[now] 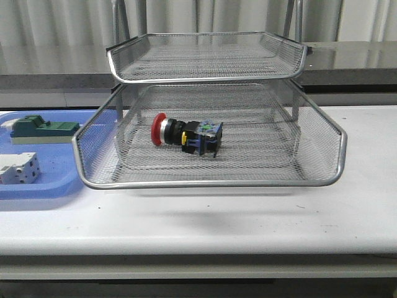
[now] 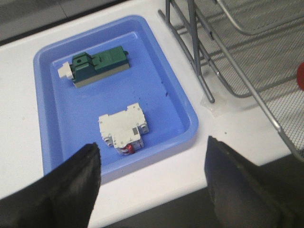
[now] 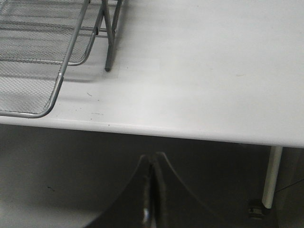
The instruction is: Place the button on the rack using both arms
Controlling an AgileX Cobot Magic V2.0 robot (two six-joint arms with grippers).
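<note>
- Button (image 1: 185, 135) lying in rack (image 1: 211, 180) lower tier; I'm judging placement done.
- Left pincer (image 2: 152, 175) gaping wide, right pincer (image 3: 152, 190) pressed closed, both holding nothing.
- Next: I'm parking arms.

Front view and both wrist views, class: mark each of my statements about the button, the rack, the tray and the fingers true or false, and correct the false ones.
1. The button lies on its side in the rack's lower visible tier. True.
2. The blue tray holds three parts. False: it holds two, a green block and a white block.
3. The left gripper has its fingers spread apart. True.
4. The right gripper is clamped on the button. False: its fingers are closed on nothing, off the table edge.
5. The top tier holds a part. False: it shows only mesh.
</note>
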